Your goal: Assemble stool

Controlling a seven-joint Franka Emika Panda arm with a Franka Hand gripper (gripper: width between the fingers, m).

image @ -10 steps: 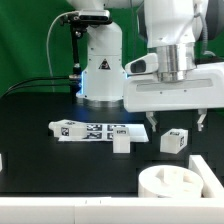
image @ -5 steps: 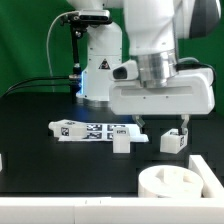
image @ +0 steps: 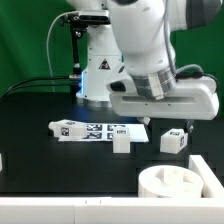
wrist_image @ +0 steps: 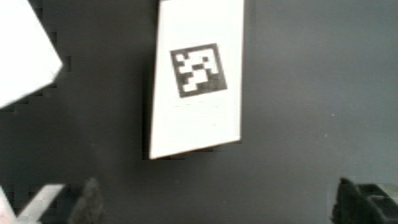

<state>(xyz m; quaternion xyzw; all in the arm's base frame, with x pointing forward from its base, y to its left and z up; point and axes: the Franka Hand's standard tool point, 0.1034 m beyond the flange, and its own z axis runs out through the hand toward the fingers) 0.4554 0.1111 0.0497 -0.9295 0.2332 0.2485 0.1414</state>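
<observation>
My gripper (image: 168,126) is open and empty. It hangs low over the black table, above and just behind a short white stool leg (image: 175,141) with a tag. A second white leg (image: 121,141) stands to the exterior view's left of it. The round white seat (image: 175,184) lies at the front right. In the wrist view a long white part with one tag (wrist_image: 196,85) lies ahead of the gripper (wrist_image: 214,205). It is not between the dark fingertips (wrist_image: 63,202), which stand wide apart.
The marker board (image: 85,130) lies flat behind the left leg. The robot base (image: 100,65) stands at the back. Another white part (image: 208,165) sits at the left edge. A white shape (wrist_image: 22,50) shows at the wrist view's corner.
The arm has leaned over towards the exterior view's left and the hand has tilted. The fingers stay open over the right leg. The parts have not moved.
</observation>
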